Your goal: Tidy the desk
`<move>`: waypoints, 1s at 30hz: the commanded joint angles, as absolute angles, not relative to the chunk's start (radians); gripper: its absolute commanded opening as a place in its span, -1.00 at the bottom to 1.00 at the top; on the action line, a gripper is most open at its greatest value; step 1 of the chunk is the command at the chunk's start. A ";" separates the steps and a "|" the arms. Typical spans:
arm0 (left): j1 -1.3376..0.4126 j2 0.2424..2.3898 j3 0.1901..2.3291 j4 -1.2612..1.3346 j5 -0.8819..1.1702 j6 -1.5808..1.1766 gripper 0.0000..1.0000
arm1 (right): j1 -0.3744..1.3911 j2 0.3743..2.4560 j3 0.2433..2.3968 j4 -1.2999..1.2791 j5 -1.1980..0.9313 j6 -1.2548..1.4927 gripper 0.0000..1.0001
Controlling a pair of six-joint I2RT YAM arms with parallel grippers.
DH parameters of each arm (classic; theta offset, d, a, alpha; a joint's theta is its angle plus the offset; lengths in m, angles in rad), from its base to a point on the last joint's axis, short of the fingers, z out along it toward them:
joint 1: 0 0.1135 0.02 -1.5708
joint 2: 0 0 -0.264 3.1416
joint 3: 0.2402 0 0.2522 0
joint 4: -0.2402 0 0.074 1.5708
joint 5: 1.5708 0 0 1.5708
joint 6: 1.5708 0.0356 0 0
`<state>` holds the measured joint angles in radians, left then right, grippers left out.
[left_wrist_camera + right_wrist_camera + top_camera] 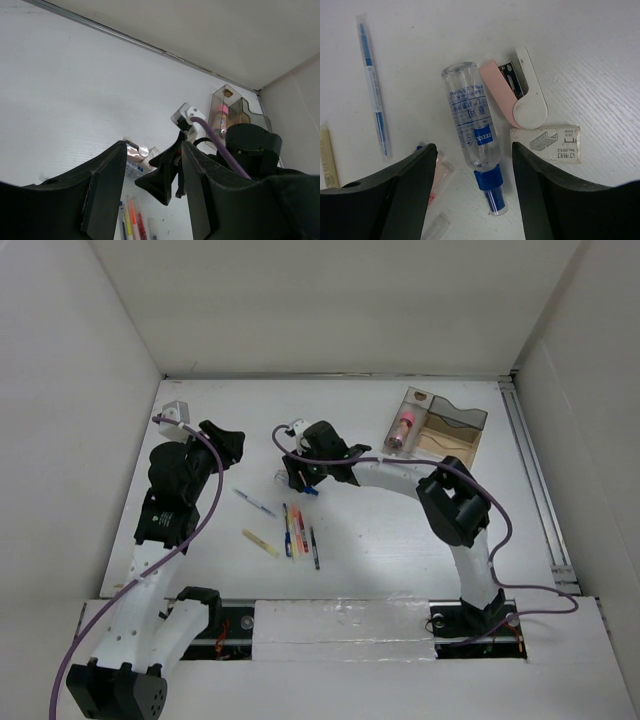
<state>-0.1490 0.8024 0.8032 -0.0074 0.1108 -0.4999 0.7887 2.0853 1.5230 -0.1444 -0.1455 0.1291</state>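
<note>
Clutter is spread over the middle of the desk, the white tabletop walled by white panels, with a metal rail seen along its right edge. The right gripper is held open above a clear spray bottle with a blue cap, one finger on each side of it and a gap visible on both sides; whether the desk is touched cannot be told. The bottle is laid flat, its cap toward the wrist camera. Just beside it a pink and white stapler is found, touching or nearly touching the bottle's base end, and a small staple box is placed just below the stapler. A wrapped blue pen is seen lying apart on the other side. In the top view, a cluster of coloured pens is seen near the arms. A clear compartment tray is set at the far right, with a pink-capped tube lying in its left compartment. The left gripper is raised at the left side, its jaws spread and nothing held between them.
</note>
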 commanded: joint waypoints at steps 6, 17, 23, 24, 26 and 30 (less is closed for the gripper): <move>-0.150 0.784 0.838 0.021 0.118 -0.503 -0.13 | 0.839 2.128 1.608 -0.221 -0.126 0.061 0.27; -0.150 0.784 0.836 0.029 0.132 -0.505 -0.13 | 0.848 2.167 1.606 -0.233 -0.097 0.063 -0.02; -0.150 0.784 0.835 0.031 0.137 -0.505 -0.12 | 0.848 2.177 1.605 -0.235 -0.092 0.058 0.05; -0.150 0.784 0.834 0.031 0.135 -0.505 -0.12 | 0.848 2.171 1.602 -0.235 -0.092 0.058 0.01; -0.150 0.785 0.834 0.032 0.137 -0.505 -0.12 | 0.848 2.160 1.595 -0.221 -0.091 0.058 -0.16; -0.150 0.790 0.834 0.035 0.140 -0.505 -0.12 | 0.848 2.111 1.582 -0.199 -0.087 0.052 -0.36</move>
